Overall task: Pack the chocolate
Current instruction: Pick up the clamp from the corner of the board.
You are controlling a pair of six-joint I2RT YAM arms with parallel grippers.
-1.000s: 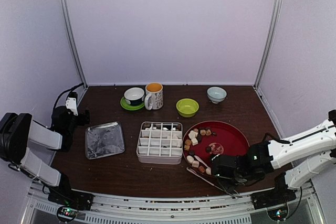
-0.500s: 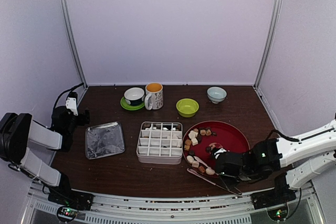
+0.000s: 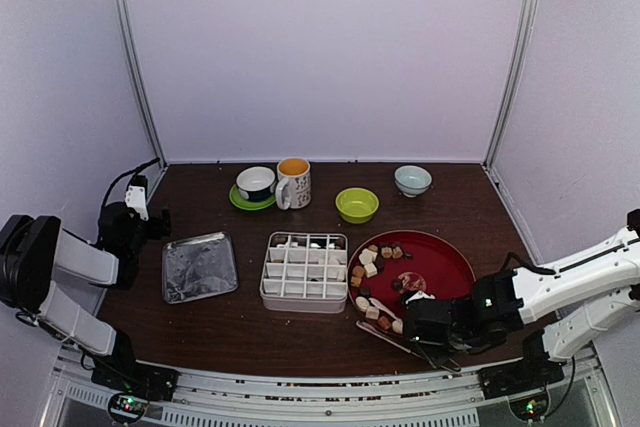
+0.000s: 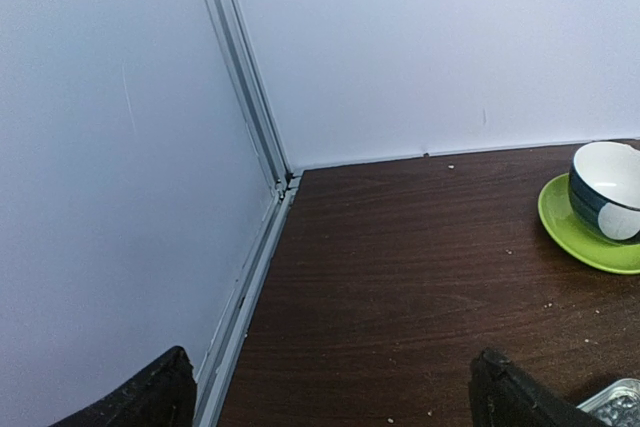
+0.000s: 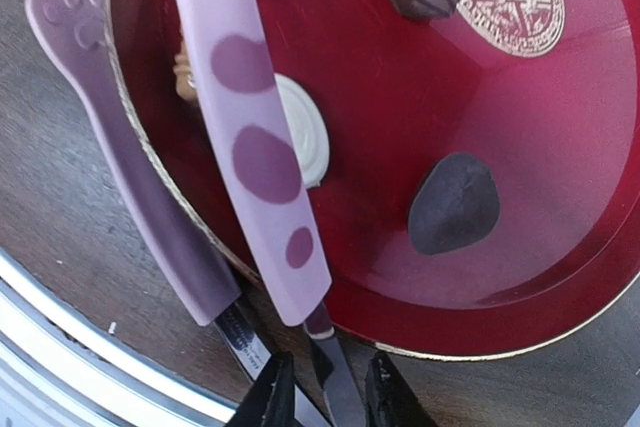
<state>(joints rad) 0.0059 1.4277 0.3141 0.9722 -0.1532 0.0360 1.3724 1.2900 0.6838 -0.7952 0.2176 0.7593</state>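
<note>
Several chocolate pieces (image 3: 370, 269) in white, tan and brown lie on the left part of a red plate (image 3: 445, 259). A white divided box (image 3: 304, 272) stands left of it, with a few pieces in its back row. My right gripper (image 3: 432, 325) is at the plate's near edge, partly open and closing on a metal arm of the pink tongs (image 3: 398, 340). In the right wrist view the tongs (image 5: 255, 137) lie across the plate rim (image 5: 520, 342), over a white round (image 5: 308, 142), with a dark oval (image 5: 453, 203) beside them. My left gripper (image 3: 160, 222) is open and empty at the far left.
A silver tin lid (image 3: 199, 267) lies left of the box. At the back stand a mug (image 3: 293, 183), a blue bowl on a green saucer (image 3: 256, 185), a green bowl (image 3: 357, 205) and a pale bowl (image 3: 412, 180). The left wrist view shows the wall corner (image 4: 285, 179).
My right gripper shifted a little right and back, then returned left and nearer along the plate's near edge by the tongs. The left arm has not moved.
</note>
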